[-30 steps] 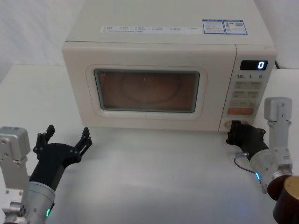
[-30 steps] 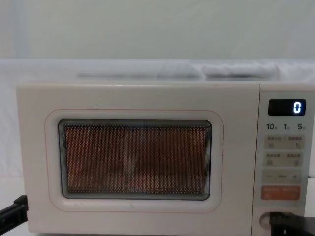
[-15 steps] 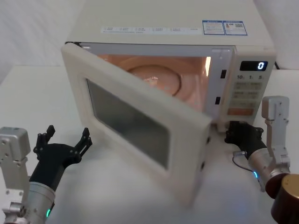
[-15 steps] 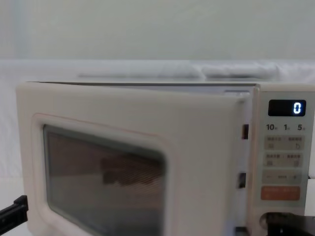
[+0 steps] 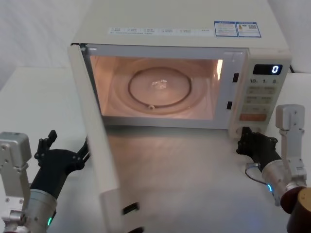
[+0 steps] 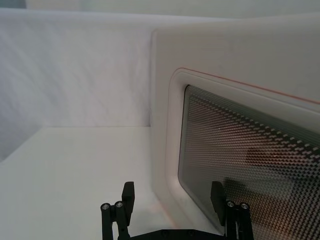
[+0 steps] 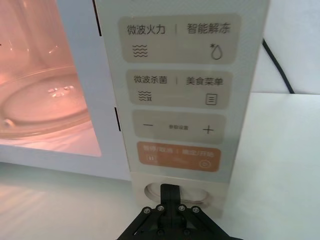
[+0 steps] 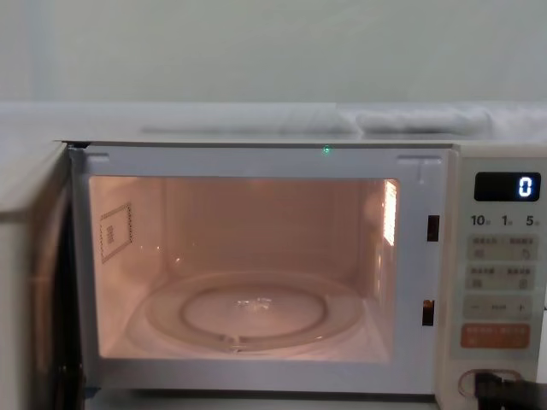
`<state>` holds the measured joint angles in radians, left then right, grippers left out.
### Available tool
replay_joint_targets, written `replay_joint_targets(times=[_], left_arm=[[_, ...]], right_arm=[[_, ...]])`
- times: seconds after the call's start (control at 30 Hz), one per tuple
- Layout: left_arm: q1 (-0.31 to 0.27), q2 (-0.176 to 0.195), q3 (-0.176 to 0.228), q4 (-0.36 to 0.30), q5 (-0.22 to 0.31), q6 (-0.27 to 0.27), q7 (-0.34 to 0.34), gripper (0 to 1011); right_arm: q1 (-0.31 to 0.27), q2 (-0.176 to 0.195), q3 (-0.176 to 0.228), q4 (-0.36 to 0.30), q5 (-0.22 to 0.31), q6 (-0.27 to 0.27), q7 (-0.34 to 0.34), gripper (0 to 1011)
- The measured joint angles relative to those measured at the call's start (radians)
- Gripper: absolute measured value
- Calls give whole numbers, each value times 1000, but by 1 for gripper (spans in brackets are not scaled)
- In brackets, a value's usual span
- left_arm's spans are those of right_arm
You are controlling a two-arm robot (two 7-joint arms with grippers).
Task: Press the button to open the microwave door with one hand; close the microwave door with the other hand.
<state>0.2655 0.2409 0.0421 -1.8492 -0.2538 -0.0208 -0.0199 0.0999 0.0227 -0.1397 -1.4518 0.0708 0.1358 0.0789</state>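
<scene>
The microwave door (image 5: 104, 160) stands swung wide open to the left, edge-on in the head view, and the lit cavity (image 8: 239, 273) with its glass turntable is exposed. My right gripper (image 5: 242, 140) is shut, its tip at the wide cream button (image 7: 196, 193) at the foot of the keypad panel; whether it touches is unclear. My left gripper (image 5: 68, 144) is open, low on the table just outside the door's outer face. In the left wrist view its fingers (image 6: 127, 192) straddle the door's lower corner and the mesh window (image 6: 250, 150).
The microwave body (image 5: 184, 19) fills the back of the white table (image 5: 184, 184). The keypad panel (image 7: 175, 100) carries an orange key (image 7: 177, 156) above the button and a display reading 0 (image 8: 526, 186). A black cable (image 7: 277, 65) runs behind the right side.
The door went from shut a second ago to half open, and has now swung fully to the left. Neither gripper has visibly moved.
</scene>
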Motion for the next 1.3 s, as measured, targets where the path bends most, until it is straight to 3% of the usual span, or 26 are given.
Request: replay_joint_targets(times=[0.83, 1.3], left_arm=[[0, 0, 0, 0, 0, 0, 0, 1001], [0, 0, 0, 0, 0, 0, 0, 1001]], right_arm=[[-90, 46, 8, -146, 17, 66, 36, 0], [-157, 99, 66, -273, 41, 77, 43, 0]])
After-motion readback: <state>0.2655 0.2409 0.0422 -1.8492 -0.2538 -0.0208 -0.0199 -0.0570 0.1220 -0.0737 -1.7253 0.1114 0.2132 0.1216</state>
